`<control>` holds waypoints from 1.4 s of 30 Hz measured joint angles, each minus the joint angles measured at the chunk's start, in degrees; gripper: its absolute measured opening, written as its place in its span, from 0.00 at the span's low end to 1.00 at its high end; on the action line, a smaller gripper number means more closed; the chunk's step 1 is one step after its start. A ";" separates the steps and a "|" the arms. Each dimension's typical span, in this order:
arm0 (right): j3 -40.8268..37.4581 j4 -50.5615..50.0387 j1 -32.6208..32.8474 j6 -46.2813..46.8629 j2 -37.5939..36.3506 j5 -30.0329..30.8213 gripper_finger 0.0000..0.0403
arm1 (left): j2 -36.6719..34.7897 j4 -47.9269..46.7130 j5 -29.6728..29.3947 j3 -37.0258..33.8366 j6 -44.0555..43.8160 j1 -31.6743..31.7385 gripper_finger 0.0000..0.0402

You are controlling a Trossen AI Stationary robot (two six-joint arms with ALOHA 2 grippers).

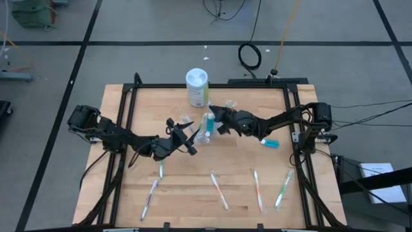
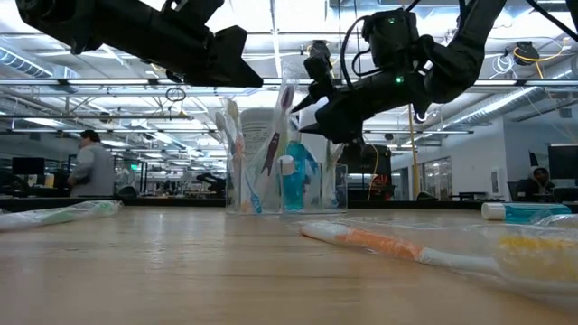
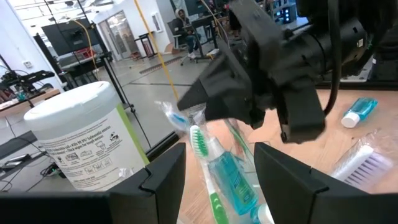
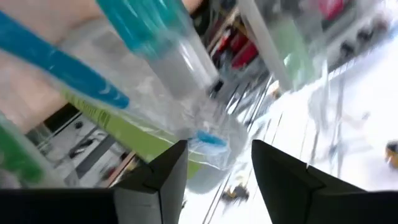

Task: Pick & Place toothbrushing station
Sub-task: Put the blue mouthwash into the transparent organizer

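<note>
Wooden table [image 1: 193, 187] fills centre of high view.

White canister [image 1: 197, 87], upper centre, green label; print unreadable.

Clear cup [image 1: 205, 129] at centre, upright, collecting wrapped toothbrushes and teal tube.

Right gripper [image 1: 219, 121] just right of cup, fingers parted, grasping nothing; likely just dropped item in.

Left gripper [image 1: 188, 138] lower left of cup, fingers spread, empty, waiting.

Five toothbrushes [image 1: 219, 191] lie along lower frame, spare tube [image 1: 270, 143] centre right, still to place.

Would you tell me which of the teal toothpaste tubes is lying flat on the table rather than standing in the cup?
It is the toothpaste tube lying alone under the right arm; the other tube stands upright in the clear cup among toothbrushes.
</note>
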 joint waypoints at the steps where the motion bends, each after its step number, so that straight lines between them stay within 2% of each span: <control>1: 0.00 0.75 0.00 1.59 0.00 1.41 0.42 | 0.00 -0.01 0.00 0.00 0.02 0.00 0.49; 4: 0.00 3.09 0.02 7.66 0.00 3.71 0.42 | 0.00 0.00 0.00 0.00 -0.21 0.00 0.49; 11: 0.00 2.66 1.58 21.42 -0.57 1.84 0.42 | 0.00 0.00 0.00 0.00 -1.69 -0.09 0.49; 17: -0.01 0.53 4.15 27.39 -0.58 2.43 0.42 | 0.00 0.00 0.00 0.00 -1.68 -0.09 0.49; 27: -0.02 -1.64 8.00 45.39 -0.63 13.86 0.42 | 0.00 0.02 0.00 0.00 -1.98 -0.09 0.49; 35: -0.02 -5.11 12.98 60.73 -0.63 16.97 0.42 | 0.00 0.02 0.00 0.00 -4.42 -0.40 0.49; 38: -0.04 -8.40 14.62 64.77 -2.12 16.71 0.42 | 0.00 0.09 2.23 0.00 -4.67 -0.70 0.49; 42: -0.04 -17.77 15.52 77.05 -5.71 14.71 0.42 | 0.00 0.12 7.09 0.00 -5.83 -0.85 0.49</control>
